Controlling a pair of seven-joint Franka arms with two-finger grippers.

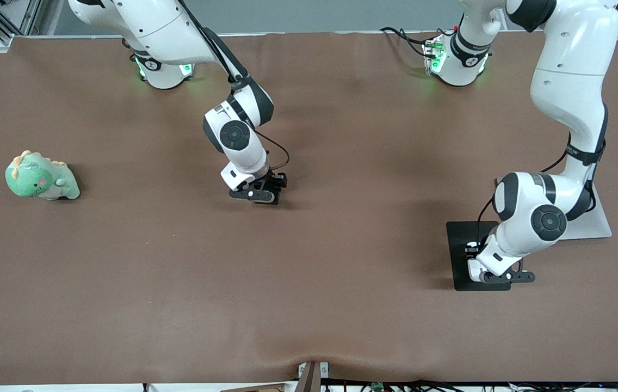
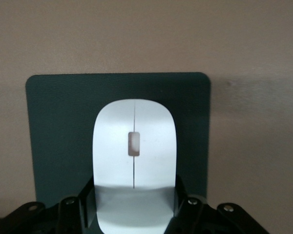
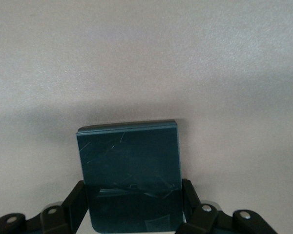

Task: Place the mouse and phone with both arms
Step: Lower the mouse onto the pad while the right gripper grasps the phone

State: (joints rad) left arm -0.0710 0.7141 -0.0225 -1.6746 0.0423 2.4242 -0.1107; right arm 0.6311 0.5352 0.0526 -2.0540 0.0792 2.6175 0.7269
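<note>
Two arms are working, and each has one item. One white mouse [image 2: 134, 161], one black phone [image 3: 130, 173], one black mouse pad [image 1: 464, 239], one green dinosaur toy [image 1: 41, 177] and one pale grey stand plate [image 1: 594, 218] on the brown table [image 1: 309, 305].

The left gripper [image 1: 496, 276] is down low over the mouse pad, at the left arm's end of the table. In the left wrist view its fingers [image 2: 178, 200] are pressed against both sides of the mouse, clamped on its rear end. The mouse sits over the middle of the pad, with its thin grey line running down the centre. Whether it touches the pad, I cannot tell.

The right gripper [image 1: 265, 193] is low over bare tabletop near the middle of the table. In the right wrist view its fingers [image 3: 188, 195] are closed on the phone's two long edges, and the scratched dark face points up at the camera. Nothing but brown table lies under the phone.

The dinosaur toy sits alone toward the right arm's end of the table, well apart from both grippers. The grey plate lies just beside the pad, farther from the front camera, partly hidden by the left arm.
</note>
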